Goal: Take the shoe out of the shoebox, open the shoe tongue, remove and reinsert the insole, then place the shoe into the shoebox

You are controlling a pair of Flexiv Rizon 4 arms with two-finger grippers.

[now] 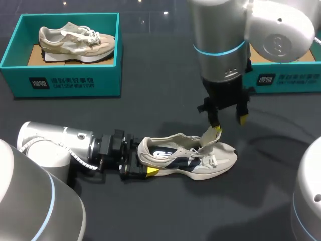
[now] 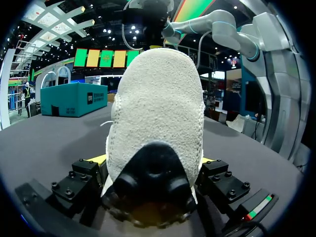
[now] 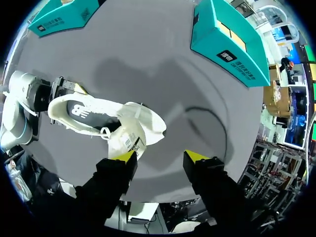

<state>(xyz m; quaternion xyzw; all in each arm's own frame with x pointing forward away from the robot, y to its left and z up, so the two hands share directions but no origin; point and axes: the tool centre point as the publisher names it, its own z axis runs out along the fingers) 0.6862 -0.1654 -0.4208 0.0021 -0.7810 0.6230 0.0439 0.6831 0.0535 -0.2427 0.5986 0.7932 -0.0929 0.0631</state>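
Nudging the tongue [image 1: 208,135] with the partly open right gripper [image 1: 229,124] risked a slip, though the left gripper [image 1: 144,161] clamped the shoe [image 1: 190,159].

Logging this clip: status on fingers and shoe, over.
Left fingers shut on heel of shoe, shoe lying on table. Right fingers open, one at the raised tongue. No obstruction seen.

The shoebox [image 1: 287,78] at two o'clock on the desk [image 1: 150,108] is mostly hidden behind the right arm [image 1: 225,45] and cut off. The heel of the shoe [image 2: 155,113] hides most of the left fingers [image 2: 97,159].
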